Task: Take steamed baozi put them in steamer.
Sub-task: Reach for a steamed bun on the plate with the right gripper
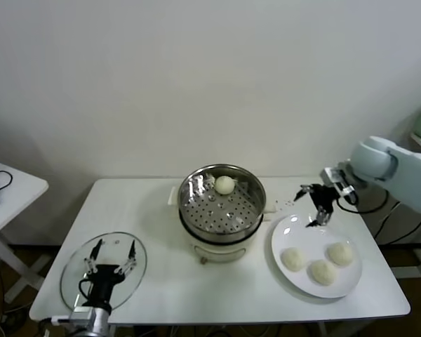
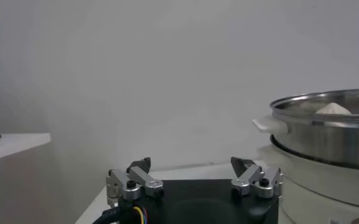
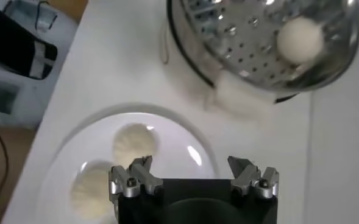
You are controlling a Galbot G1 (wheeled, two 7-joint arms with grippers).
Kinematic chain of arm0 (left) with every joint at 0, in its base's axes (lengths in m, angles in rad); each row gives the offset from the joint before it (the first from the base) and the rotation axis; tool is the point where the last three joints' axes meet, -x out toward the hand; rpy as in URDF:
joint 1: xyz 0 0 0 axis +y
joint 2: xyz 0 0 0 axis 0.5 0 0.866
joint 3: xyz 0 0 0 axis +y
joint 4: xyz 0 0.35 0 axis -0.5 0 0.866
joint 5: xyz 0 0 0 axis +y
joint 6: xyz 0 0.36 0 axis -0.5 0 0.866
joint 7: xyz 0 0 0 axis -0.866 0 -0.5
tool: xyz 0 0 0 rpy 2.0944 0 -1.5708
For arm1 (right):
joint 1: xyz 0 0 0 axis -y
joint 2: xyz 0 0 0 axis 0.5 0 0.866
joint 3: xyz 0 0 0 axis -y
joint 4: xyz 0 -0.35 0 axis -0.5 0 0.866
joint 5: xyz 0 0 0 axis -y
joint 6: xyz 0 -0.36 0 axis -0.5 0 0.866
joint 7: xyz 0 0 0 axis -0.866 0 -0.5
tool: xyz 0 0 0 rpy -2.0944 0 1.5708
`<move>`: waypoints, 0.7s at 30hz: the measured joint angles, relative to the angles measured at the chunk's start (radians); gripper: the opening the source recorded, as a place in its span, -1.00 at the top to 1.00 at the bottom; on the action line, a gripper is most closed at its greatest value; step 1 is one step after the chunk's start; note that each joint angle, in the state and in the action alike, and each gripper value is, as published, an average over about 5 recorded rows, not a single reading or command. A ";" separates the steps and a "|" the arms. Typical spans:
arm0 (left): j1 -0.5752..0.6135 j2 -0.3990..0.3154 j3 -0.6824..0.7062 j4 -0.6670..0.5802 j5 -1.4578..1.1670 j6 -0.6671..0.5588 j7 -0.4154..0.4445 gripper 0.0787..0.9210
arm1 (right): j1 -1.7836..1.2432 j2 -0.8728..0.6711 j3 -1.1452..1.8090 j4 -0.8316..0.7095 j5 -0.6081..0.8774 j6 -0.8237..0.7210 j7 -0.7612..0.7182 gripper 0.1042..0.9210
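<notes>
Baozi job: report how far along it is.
Done: one baozi lies in the steamer. In hand: nothing; the right gripper hangs open and empty above the plate, and the left gripper sits open over the glass lid. Left: three baozi on the plate.

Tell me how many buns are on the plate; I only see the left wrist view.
Observer: Three buns lie on the plate.
Operator: Report the right gripper.
Observer: The right gripper is open and empty, over the plate's edge on the steamer side.
Operator: Say what's under my gripper.
Observer: The left gripper is open above a glass lid.
</notes>
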State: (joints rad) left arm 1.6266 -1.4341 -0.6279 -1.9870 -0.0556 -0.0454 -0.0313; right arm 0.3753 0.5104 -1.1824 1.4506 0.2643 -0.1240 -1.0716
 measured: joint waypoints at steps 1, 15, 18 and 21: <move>0.001 0.000 0.000 0.001 -0.001 -0.001 -0.001 -0.77 | -0.018 -0.005 0.006 0.001 -0.003 -0.007 0.002 -0.76; 0.003 -0.002 -0.003 0.011 -0.005 -0.003 -0.012 -0.77 | -0.227 -0.001 0.077 -0.011 -0.052 -0.060 0.047 -0.76; 0.004 -0.002 -0.003 0.012 -0.006 -0.003 -0.012 -0.77 | -0.255 0.016 0.090 -0.023 -0.059 -0.066 0.060 -0.76; 0.005 -0.002 -0.004 0.013 -0.005 -0.005 -0.012 -0.77 | -0.275 0.037 0.097 -0.039 -0.067 -0.071 0.069 -0.76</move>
State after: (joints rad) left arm 1.6319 -1.4357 -0.6323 -1.9741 -0.0608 -0.0504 -0.0432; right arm 0.1005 0.5477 -1.0857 1.4114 0.1974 -0.1947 -1.0026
